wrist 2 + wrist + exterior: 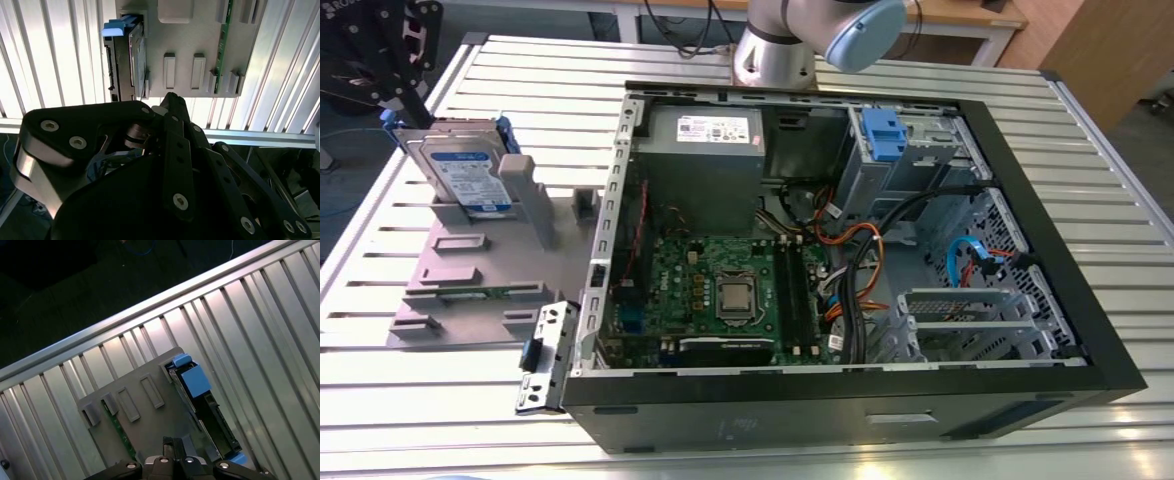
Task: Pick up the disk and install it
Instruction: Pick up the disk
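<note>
The disk (464, 170) stands on edge in a slot of the grey fixture plate (467, 290), at the exterior view's left; it is silver, with a blue-and-white label and blue rails. My gripper (403, 100) hangs just above and behind its upper end, not touching it. In the second wrist view the disk (125, 65) is seen edge-on beyond the gripper (170, 97), whose black fingers lie together with nothing between them. The first wrist view has the disk (200, 395) with its blue rail beside the shut gripper (172, 441).
An open computer case (854, 400) lies on the slatted metal table (454, 420), with a motherboard (720, 290), a grey power supply (707, 135) and a blue drive bay (881, 135) inside. A loose metal bracket (540, 355) lies beside the case.
</note>
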